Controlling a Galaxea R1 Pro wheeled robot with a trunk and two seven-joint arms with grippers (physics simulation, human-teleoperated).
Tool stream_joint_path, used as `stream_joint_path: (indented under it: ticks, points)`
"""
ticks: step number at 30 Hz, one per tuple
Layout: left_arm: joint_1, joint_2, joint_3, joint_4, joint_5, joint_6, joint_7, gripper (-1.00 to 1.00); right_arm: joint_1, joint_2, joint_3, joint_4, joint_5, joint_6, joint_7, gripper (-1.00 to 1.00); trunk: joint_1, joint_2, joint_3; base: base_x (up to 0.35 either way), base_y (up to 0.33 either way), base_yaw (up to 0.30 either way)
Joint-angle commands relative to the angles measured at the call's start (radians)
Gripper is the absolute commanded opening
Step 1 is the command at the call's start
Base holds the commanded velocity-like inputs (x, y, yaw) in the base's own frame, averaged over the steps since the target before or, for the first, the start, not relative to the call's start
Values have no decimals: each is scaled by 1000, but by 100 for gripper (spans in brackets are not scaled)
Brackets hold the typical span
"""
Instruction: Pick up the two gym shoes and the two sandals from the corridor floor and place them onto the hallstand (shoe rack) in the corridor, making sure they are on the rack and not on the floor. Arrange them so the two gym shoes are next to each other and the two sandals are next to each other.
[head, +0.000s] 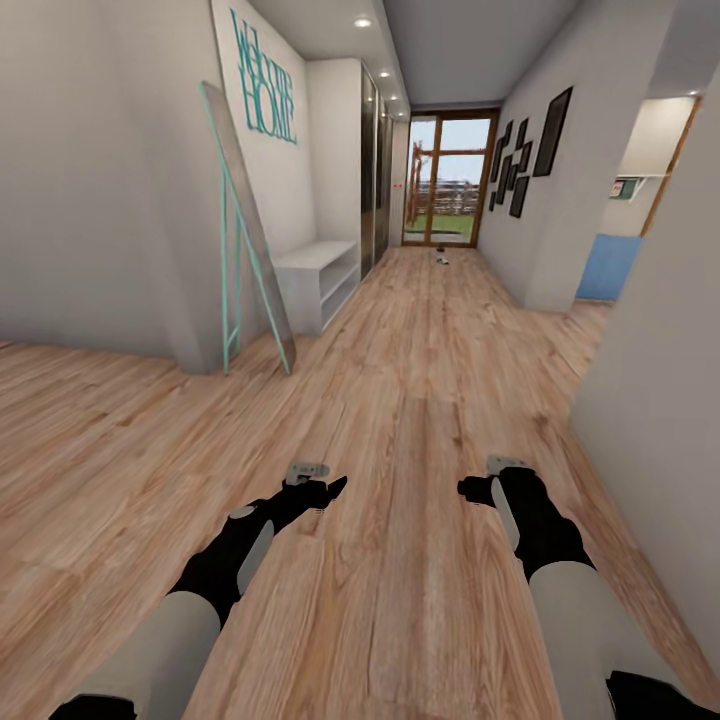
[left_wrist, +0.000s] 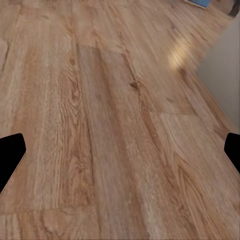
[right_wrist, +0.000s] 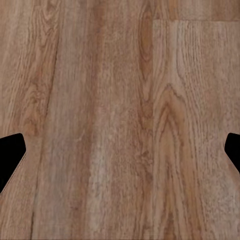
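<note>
Corridor floor (head: 420, 330) of light wood planks runs from the robot to a glass door (head: 445, 180) at the far end. Hallstand (head: 318, 280), pale grey-white with a bench top and low shelves, stands against the left wall at mid-distance, just beyond a teal-framed mirror (head: 245, 240) leaning on the wall. Small objects (head: 441, 259) lie on the floor far down the corridor near the door; they are too small to tell whether they are gym shoes or sandals. No other footwear can be made out. Left gripper (head: 336, 487) and right gripper (head: 466, 488) hang low and forward over bare floor, well apart from each other. Both wrist views look down on plain planks, with the black fingertips (left_wrist: 10, 155) of the left and those of the right (right_wrist: 10, 155) at opposite picture edges, so both grippers read as spread wide and holding nothing. Judgement: this is the approach stage, nothing picked up yet, and a long drive remains. Risks from here: the corridor narrows between the mirror on the left and the wall corner on the right, so a wide base path could clip either; arms held this low could sweep the shoes away on arrival; with the footwear unresolved at this range, pairs could be misjudged until closer.
</note>
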Motion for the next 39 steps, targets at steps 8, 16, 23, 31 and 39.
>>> stream_joint_path:
  ticks: [8,16,23,31,39]
  points:
    - [0,0,-1,-1,11,10,-2,100,-1,1,-4,-1,10,5,4,100,0,0,-1,346,0,0]
    - [0,0,-1,-1,11,9,-2,100,-1,1,-4,-1,10,5,4,100,0,0,-1,290,0,0]
    - [0,0,-1,-1,11,9,-2,100,-1,1,-4,-1,10,5,4,100,0,0,-1,46,0,0]
    - [0,0,-1,-1,11,9,-2,100,-1,1,-4,-1,10,5,4,100,-1,0,11,2,0,0]
    - [0,0,-1,-1,11,10,-2,100,-1,1,-4,-1,10,5,4,100,-2,1,22,0,0,0]
